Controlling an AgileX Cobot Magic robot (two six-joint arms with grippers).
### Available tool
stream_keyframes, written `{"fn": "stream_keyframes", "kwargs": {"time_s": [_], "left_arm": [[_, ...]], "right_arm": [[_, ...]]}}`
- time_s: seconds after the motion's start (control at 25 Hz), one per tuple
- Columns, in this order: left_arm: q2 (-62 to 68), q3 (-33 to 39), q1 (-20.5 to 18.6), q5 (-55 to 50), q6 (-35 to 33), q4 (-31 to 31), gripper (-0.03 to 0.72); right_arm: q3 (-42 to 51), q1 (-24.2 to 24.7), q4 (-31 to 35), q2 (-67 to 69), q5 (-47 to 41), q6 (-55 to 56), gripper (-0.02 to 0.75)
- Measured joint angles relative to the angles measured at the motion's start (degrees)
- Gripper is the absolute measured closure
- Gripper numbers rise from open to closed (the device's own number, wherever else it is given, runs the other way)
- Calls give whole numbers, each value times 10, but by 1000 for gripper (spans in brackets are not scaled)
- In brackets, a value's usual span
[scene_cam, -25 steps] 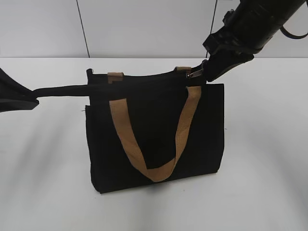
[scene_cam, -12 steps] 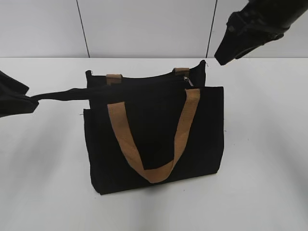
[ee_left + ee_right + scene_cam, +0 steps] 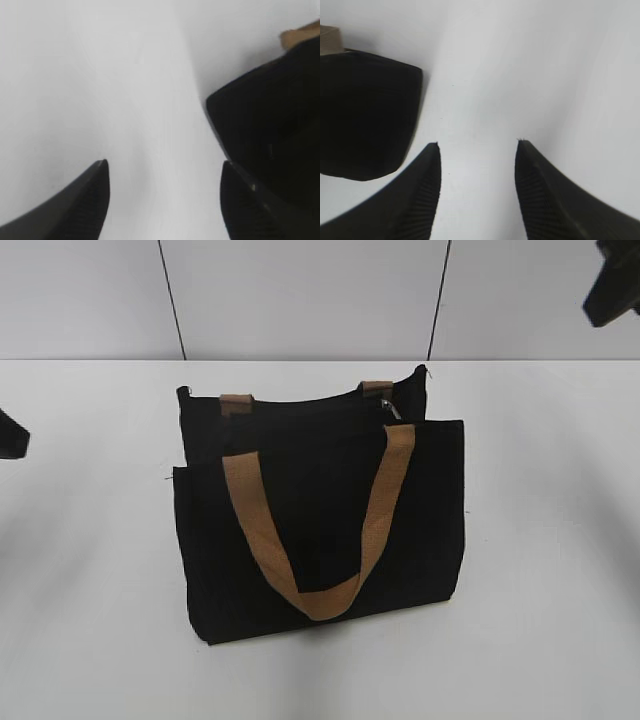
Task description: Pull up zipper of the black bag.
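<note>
The black bag [image 3: 320, 510] stands upright in the middle of the white table, with two tan webbing handles; the front one [image 3: 310, 530] hangs down its face. The zipper line [image 3: 300, 408] runs along the top edge, and its small silvery pull tab [image 3: 393, 408] sits near the right end. My left gripper [image 3: 164, 167] is open and empty over bare table, with a bag corner [image 3: 265, 135] to its right. My right gripper [image 3: 477, 145] is open and empty, with a bag corner [image 3: 365, 115] to its left. In the exterior view both arms show only at the frame edges.
The white tabletop [image 3: 540, 570] surrounds the bag on all sides. A pale panelled wall [image 3: 300, 300] with dark seams stands behind the table's far edge.
The right gripper let go of the pull tab and drew back up to the right. The left gripper released the bag's left strip and withdrew to the left; the bag settled.
</note>
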State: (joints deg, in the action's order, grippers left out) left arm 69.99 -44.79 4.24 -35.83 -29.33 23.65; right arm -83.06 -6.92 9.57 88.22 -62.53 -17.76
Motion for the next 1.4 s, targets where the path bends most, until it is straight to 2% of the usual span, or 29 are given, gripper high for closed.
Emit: {"fn": "stream_keyframes", "kwargs": {"time_s": [0.08,0.2,0.4,0.48,0.64,0.8,0.88,1.12,1.4], "left_arm": [[0,-20,-11,-30,99,-59,180],[0,-54,-39,-96,175,-118,185],[0,-91,-100,-196,208,-145,209],[0,-91,-109,-213,208,-150,215],[-28,-87,-87,-211,196,-150,218],[-112,-53,-23,-180,178,-150,218],[-163,-27,-5,-177,179,-147,218],[-314,49,-1,-177,199,-146,221],[-467,126,-1,-210,200,-146,221]], "right_arm": [[0,36,-6,-8,-6,6,358],[0,82,-11,-27,-16,8,358],[10,117,-13,-76,-33,10,358],[31,118,-6,-105,-32,10,358],[112,118,14,-179,-18,10,358],[219,118,17,-270,10,10,358],[270,118,17,-316,23,10,358],[414,118,18,-467,42,10,358],[525,118,21,-581,39,12,358]]}}
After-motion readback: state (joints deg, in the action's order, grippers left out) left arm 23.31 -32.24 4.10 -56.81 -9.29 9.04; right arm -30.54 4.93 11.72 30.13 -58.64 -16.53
